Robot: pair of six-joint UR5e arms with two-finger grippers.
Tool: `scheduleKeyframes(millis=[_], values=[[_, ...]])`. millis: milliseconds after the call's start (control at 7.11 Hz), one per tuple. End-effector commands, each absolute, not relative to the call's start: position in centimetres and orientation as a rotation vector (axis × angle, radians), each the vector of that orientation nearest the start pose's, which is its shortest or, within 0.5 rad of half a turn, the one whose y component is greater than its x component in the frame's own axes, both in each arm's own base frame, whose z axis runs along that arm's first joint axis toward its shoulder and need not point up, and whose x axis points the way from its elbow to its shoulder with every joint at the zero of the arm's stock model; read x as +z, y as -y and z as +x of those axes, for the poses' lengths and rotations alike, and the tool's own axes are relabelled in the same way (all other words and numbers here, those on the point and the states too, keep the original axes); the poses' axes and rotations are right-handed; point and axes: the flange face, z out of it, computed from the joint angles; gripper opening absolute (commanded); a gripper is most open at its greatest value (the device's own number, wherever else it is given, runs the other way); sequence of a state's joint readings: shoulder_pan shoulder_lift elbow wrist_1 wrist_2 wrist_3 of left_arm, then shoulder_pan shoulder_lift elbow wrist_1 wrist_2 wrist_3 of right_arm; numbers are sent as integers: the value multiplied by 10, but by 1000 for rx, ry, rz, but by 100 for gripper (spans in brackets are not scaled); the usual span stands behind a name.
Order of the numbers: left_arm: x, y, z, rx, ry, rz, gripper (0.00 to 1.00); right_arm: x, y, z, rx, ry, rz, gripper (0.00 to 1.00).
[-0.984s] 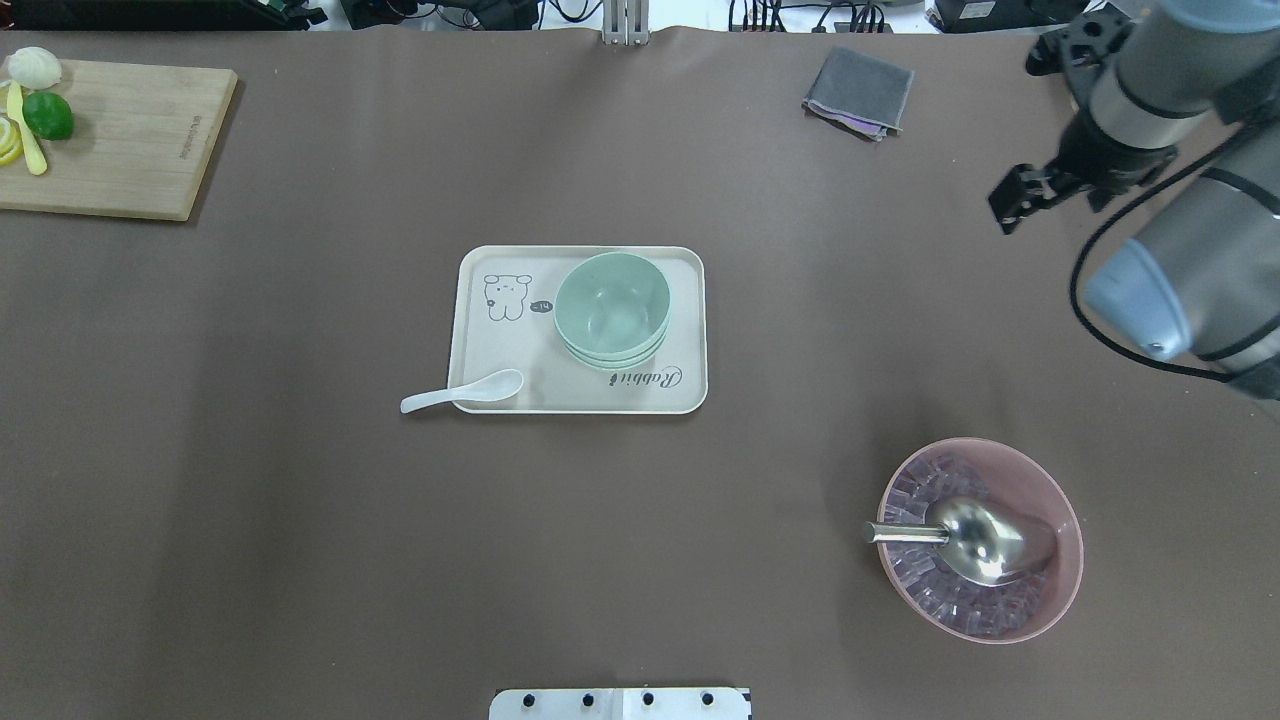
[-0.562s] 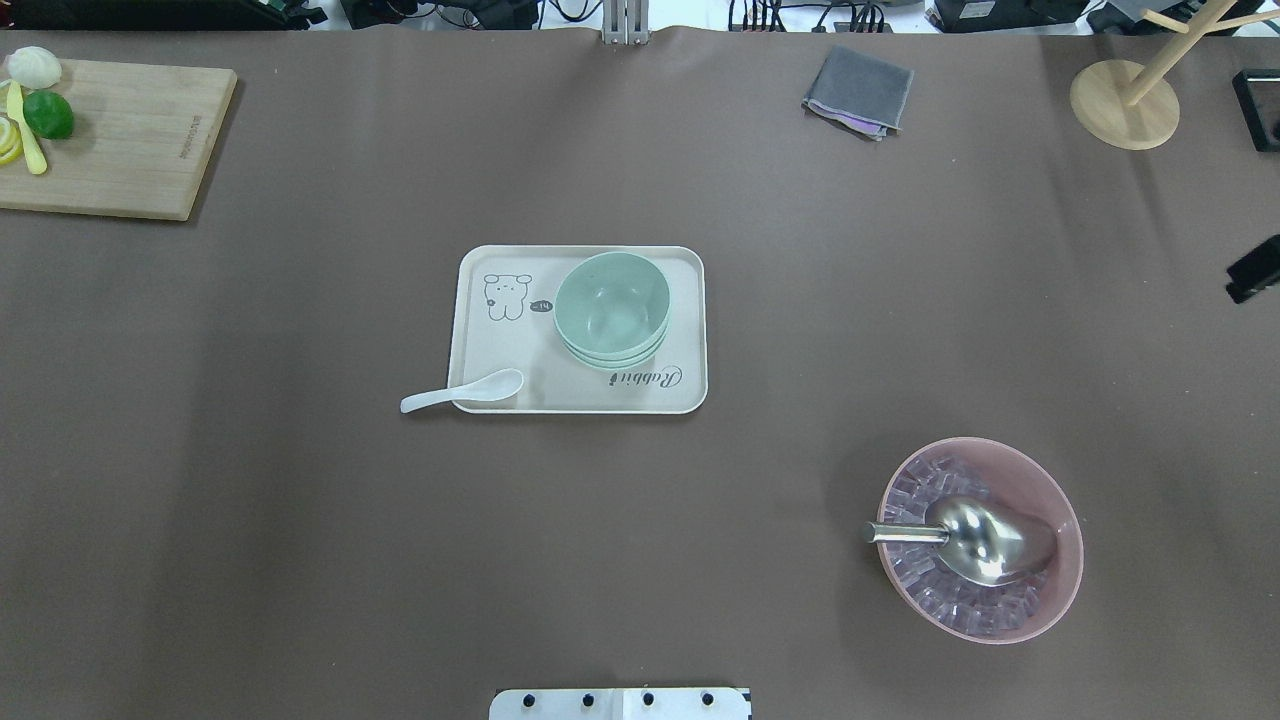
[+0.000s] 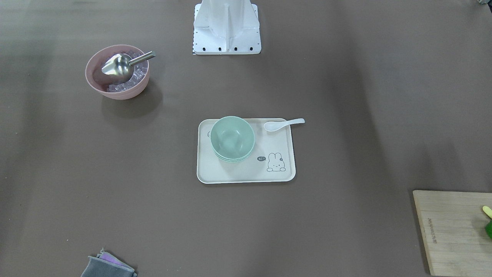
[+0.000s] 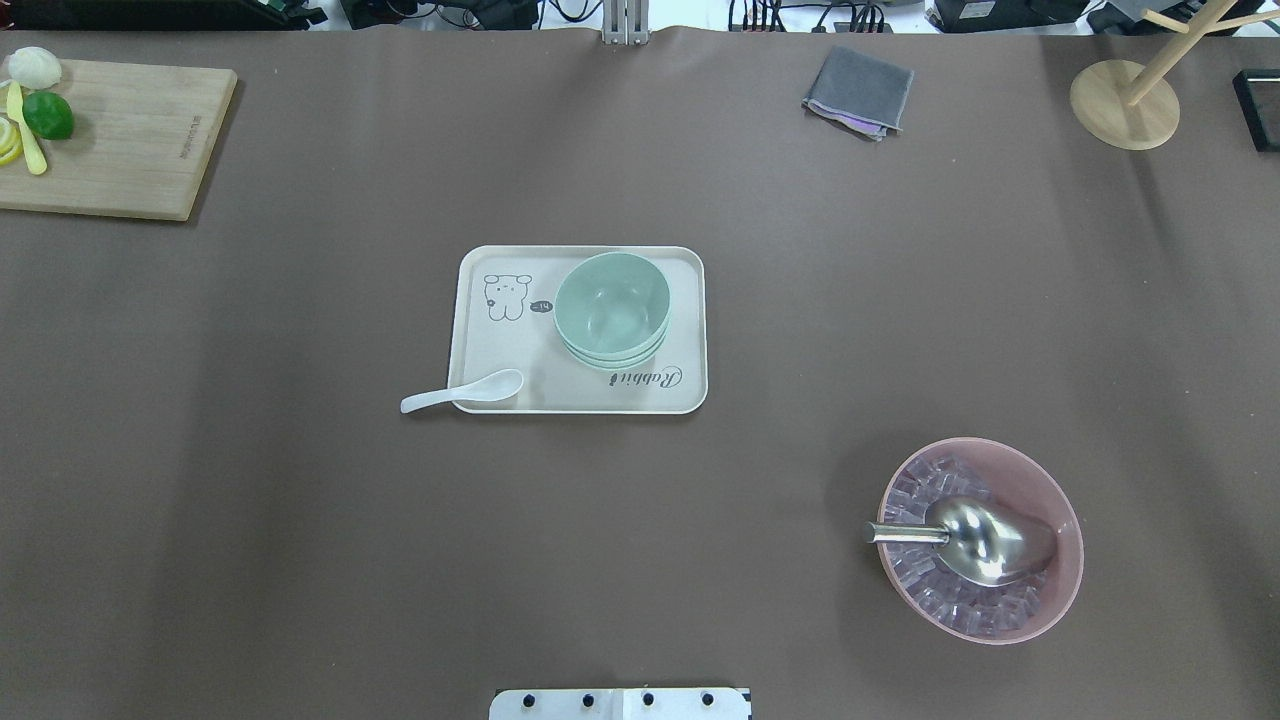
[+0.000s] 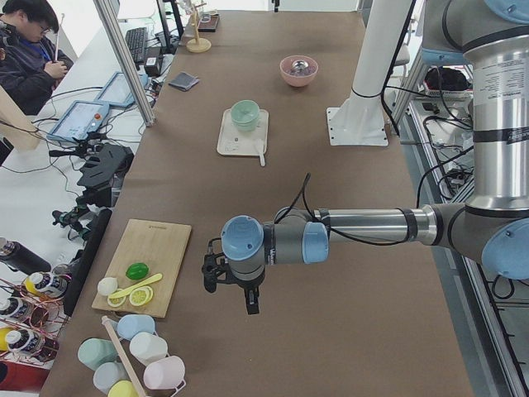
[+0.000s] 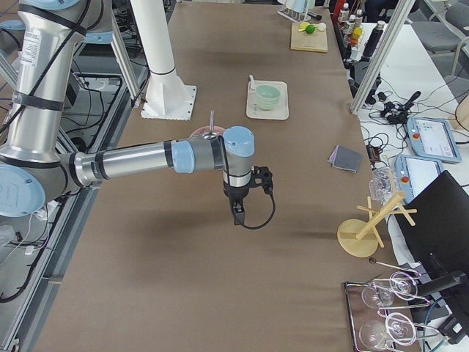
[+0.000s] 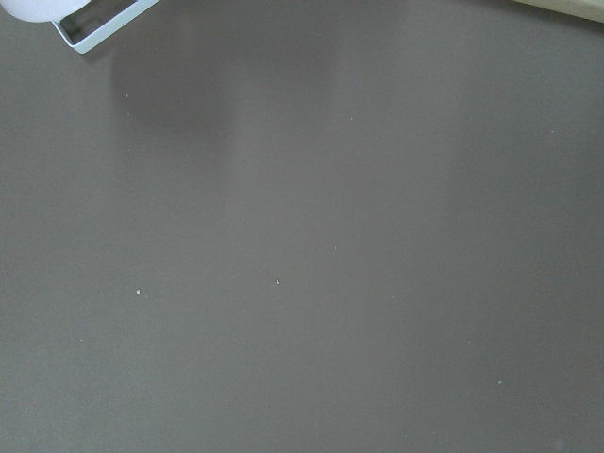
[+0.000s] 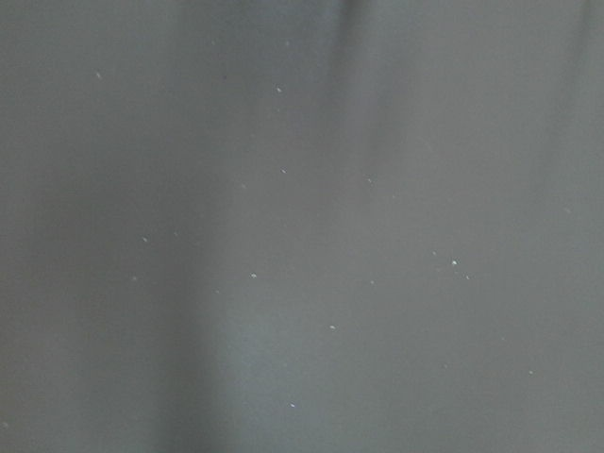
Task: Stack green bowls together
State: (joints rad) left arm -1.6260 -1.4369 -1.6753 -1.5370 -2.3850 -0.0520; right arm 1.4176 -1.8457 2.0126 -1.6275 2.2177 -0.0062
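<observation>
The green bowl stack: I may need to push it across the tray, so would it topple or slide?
Probably slides rather than topples: the green bowl stack is low, wide and nested. It likely feels light, being small. The matte finish suggests fingers would not slip much.

Green bowls (image 4: 612, 305) pale mint, plain, no marks. Tray (image 4: 480, 345) cream, grey rabbit drawing and script lettering. Spoon (image 4: 462, 391) white. Pink bowl (image 4: 1068, 560) dusty pink; scoop (image 4: 990, 540) shiny silver. Bench (image 4: 300, 550) matte brown. Cloth (image 4: 860, 88) grey, purple edge. Cutting board (image 4: 120, 140) light wood; lime (image 4: 48, 115) bright green.
</observation>
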Motion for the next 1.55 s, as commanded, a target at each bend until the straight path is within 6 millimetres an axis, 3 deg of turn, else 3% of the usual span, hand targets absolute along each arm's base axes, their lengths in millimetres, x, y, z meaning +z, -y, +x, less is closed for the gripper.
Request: scheduleKeyframes(millis=[0,141,562,703,984,1406], values=[[668,427,-85,-122,-815,-53,98,598,354,48,-112,652,42,100],[668,427,-85,-121,-815,-52,98,605,343,54,-89,653,28,100],[673,427,-84,-128,-816,-63,98,607,341,59,-73,651,27,100],[668,432,-85,-122,-817,-50,98,608,341,59,-73,651,25,100],[637,436,-85,-92,-816,12,98,610,341,59,-69,652,21,100],[638,434,-85,-77,-814,50,98,614,341,59,-66,652,12,100]])
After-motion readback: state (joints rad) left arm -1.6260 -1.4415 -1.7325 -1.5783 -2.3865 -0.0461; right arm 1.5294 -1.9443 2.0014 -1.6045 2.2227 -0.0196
